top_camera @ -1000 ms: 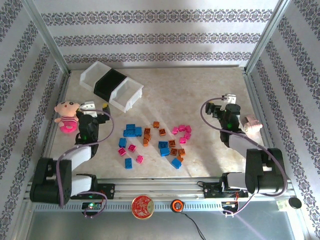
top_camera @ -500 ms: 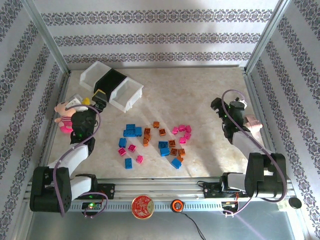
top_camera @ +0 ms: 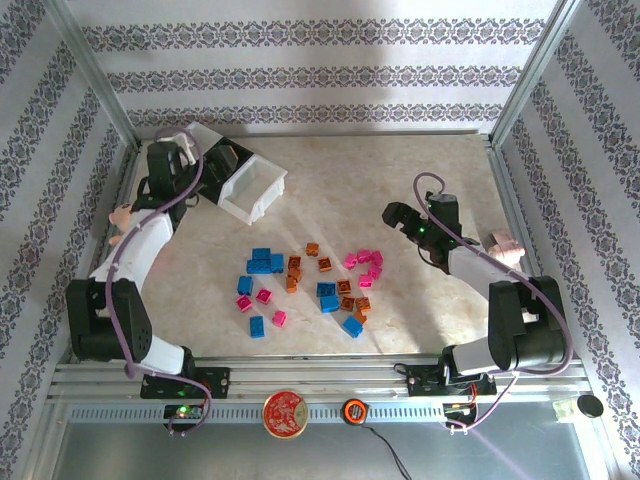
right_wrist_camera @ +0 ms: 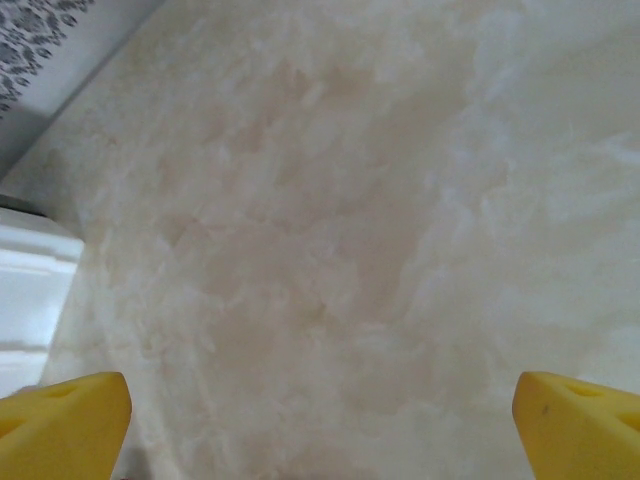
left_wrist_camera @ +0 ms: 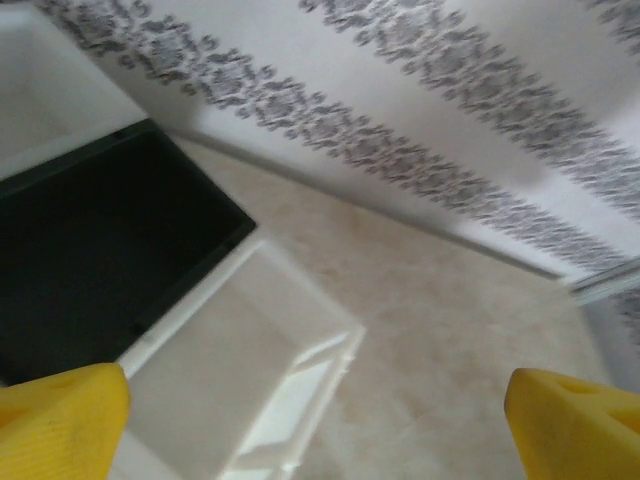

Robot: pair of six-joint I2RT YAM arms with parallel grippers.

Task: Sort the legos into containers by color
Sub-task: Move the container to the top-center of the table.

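The legos lie loose in the middle of the table: blue ones [top_camera: 264,262], orange ones [top_camera: 294,271] and magenta ones [top_camera: 364,262], with more mixed near the front [top_camera: 345,300]. The containers stand at the back left: a white bin [top_camera: 256,190], a black bin [top_camera: 228,163] and another white bin [top_camera: 192,137] partly under my left arm. My left gripper [top_camera: 200,165] hovers over them, open and empty. The left wrist view has the black bin [left_wrist_camera: 100,250] and a white bin [left_wrist_camera: 240,380] below its open gripper [left_wrist_camera: 320,430]. My right gripper [top_camera: 392,216] is open over bare table, right of the magenta legos; its wrist view shows nothing between the fingertips [right_wrist_camera: 60,420].
A pink plush doll [top_camera: 124,215] lies at the left edge, partly behind my left arm. A pink-white roll [top_camera: 506,246] sits by the right wall. Metal frame posts and patterned walls close in the table. A white edge [right_wrist_camera: 25,290] shows at the left of the right wrist view.
My left arm swung from beside the doll up and back to the containers. My right gripper moved left, toward the table's middle. The legos have not moved.
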